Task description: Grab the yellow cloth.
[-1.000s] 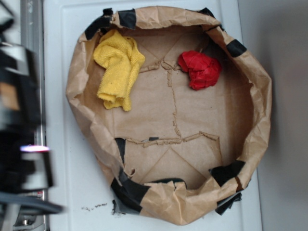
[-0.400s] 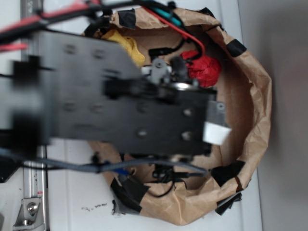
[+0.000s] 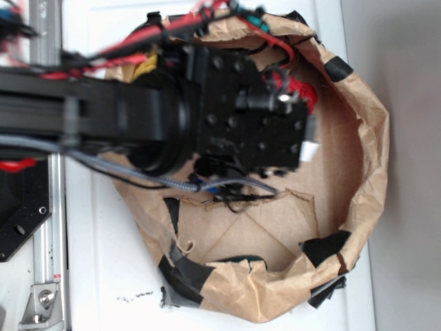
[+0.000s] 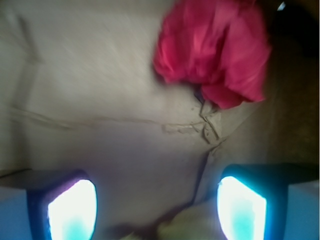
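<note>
Paper fills most of what I see: a big brown bag [image 3: 358, 172] lies open with its walls rolled down. My arm [image 3: 138, 117] reaches across it from the left and covers nearly all of the yellow cloth [image 3: 145, 67] (only a small yellow corner peeks out near the top left wall). From the wrist view, my gripper [image 4: 156, 210] is spread open, with a bit of the yellow cloth between its two glowing fingers [image 4: 72, 210], along with the bare paper floor. A red cloth [image 4: 215, 52] sits bunched up ahead, a bit to the right, near a torn paper seam.
</note>
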`<state>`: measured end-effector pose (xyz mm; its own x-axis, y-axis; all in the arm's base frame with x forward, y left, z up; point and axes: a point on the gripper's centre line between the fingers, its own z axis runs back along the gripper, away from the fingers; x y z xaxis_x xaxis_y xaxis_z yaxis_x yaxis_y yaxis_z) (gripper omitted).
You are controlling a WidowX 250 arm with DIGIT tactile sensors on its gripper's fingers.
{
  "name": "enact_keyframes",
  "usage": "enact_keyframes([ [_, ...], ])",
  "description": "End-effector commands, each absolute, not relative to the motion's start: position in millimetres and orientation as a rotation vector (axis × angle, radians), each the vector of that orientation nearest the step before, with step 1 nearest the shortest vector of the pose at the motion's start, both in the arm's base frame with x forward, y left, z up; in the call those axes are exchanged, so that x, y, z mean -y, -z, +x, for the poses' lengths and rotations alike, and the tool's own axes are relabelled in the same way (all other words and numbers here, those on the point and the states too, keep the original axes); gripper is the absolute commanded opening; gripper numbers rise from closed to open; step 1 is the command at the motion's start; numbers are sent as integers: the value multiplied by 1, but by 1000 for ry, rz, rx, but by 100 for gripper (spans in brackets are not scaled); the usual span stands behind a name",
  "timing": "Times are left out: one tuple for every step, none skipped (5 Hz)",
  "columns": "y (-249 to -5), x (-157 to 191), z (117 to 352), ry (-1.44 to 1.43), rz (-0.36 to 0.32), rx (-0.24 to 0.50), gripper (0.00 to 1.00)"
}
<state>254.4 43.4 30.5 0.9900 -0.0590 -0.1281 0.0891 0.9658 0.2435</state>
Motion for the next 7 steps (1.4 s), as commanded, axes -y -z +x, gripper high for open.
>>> enact_keyframes([
  [-39,-73,240,116,243,-134,100],
  [-45,-76,226,93,246,-157,100],
  [-51,-82,211,60,259,-162,100],
  [-38,-83,209,33,249,-205,53],
  [-22,-87,209,10,260,-232,0],
  [-22,-86,209,3,264,-223,0],
  [-58,-69,213,27,255,-99,0],
])
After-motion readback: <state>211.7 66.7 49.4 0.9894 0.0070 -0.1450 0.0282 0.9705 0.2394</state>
